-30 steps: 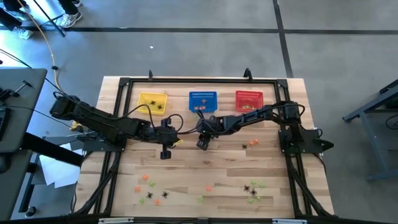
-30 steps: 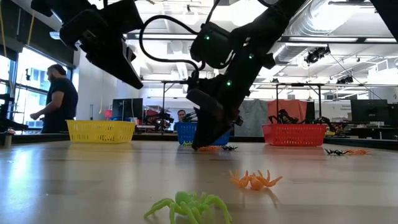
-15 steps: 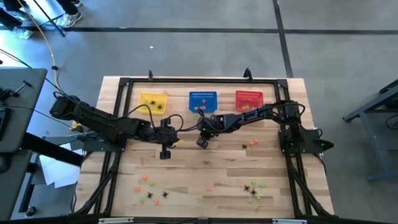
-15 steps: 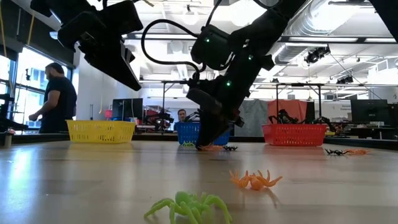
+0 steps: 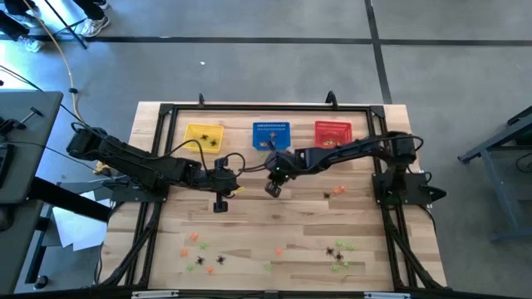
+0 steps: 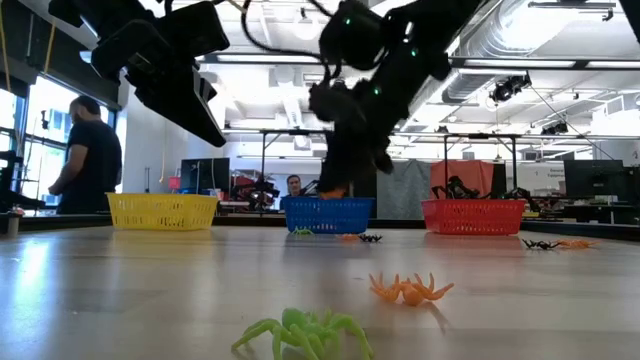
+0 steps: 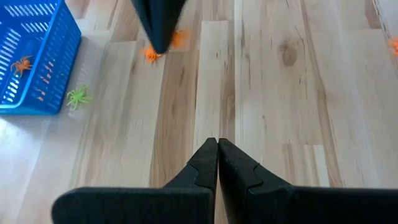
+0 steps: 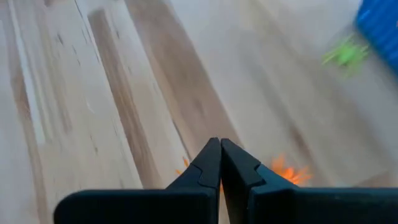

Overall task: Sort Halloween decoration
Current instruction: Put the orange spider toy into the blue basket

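Observation:
My right gripper [image 6: 336,188] is shut on a small orange spider trinket [image 8: 289,172] and hangs above the table, in front of the blue basket [image 5: 271,135]. It also shows in the high view [image 5: 273,188] and in the left wrist view [image 7: 158,37]. A green trinket [image 7: 78,96] lies on the wood beside the blue basket. Two orange trinkets lie inside that basket. My left gripper [image 7: 217,144] is shut with nothing in it and hovers left of the right gripper [image 5: 235,184]. More trinkets lie near the front edge [image 5: 199,251] [image 5: 339,252]. My right gripper pinches the orange trinket between its two fingers, which come from above and point down. Orange legs [image 8: 183,165] stick out on both sides of the shut fingers. The trinket [image 6: 332,190] is lifted clear of the table.
The yellow basket [image 5: 204,135], the blue basket and the red basket [image 5: 332,133] stand in a row along the far edge. An orange [image 5: 337,190] and a black trinket [image 5: 326,195] lie at mid right. A person [image 6: 92,155] stands beyond the table.
My right gripper stood with its fingertips on the table over the orange trinket, in front of the blue basket. It has taken hold of the trinket and gone up, and the trinket is now lifted clear of the wood.

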Controlling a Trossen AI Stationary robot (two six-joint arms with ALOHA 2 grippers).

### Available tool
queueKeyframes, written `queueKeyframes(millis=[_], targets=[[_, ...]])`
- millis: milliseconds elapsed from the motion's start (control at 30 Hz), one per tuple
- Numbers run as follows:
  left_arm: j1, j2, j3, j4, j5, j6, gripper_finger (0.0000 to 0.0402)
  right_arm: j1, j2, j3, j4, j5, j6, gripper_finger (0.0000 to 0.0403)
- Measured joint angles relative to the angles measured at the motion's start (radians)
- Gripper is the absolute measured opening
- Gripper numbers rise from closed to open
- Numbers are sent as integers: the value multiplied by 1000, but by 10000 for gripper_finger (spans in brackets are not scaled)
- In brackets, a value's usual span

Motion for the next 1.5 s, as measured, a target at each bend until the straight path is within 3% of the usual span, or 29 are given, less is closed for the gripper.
queueKeyframes(millis=[367,833,1500], targets=[[0,0,0,-4,0,10,0,-92,-143,2,67,109,-56,0],[0,0,0,-6,-36,30,0,-328,-141,3,89,144,-71,0],[3,0,0,-7,-53,38,0,-344,-8,4,97,141,-49,0]])
